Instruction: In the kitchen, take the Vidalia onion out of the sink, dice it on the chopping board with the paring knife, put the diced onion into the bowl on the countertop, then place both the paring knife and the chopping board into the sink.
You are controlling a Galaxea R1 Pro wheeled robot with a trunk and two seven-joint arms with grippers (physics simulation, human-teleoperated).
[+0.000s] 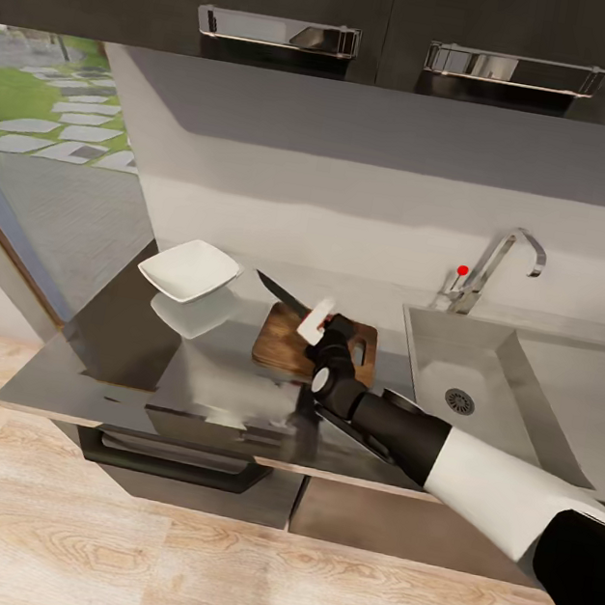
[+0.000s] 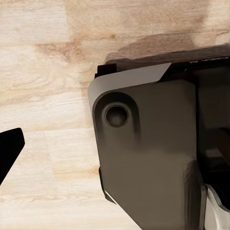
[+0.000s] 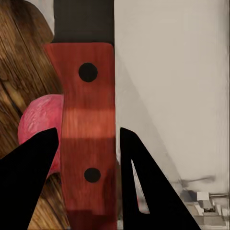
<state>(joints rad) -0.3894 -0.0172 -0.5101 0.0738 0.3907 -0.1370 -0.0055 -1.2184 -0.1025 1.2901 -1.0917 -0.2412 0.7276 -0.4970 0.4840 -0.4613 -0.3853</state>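
The right gripper (image 1: 324,321) hovers above the chopping board (image 1: 286,344), its two black fingers (image 3: 33,177) pressed against the sides of the paring knife (image 3: 88,139) — a flat red handle with two dark rivets, matte and faintly grained, running between the fingers in the right wrist view. In the head view the dark, slim blade juts out from the gripper toward the bowl (image 1: 190,270), raised clear of the board. The board is a dark brown wooden rectangle with streaky grain and a slot hole near the end closest to the sink (image 1: 451,351). Under the knife handle the Vidalia onion (image 3: 40,124) sits on the wood, a smooth pinkish rounded lump partly hidden by the handle. The bowl is white, shallow and squarish with rounded corners, mirrored in the glossy dark grey countertop (image 1: 221,387). The sink is a grey metal basin with a round drain, a chrome tap (image 1: 500,261) with a red knob behind it. The left wrist view shows pale wood floor (image 2: 48,62) and a dark rounded body part of the robot — whether the left gripper is spread or pressed together I cannot tell.
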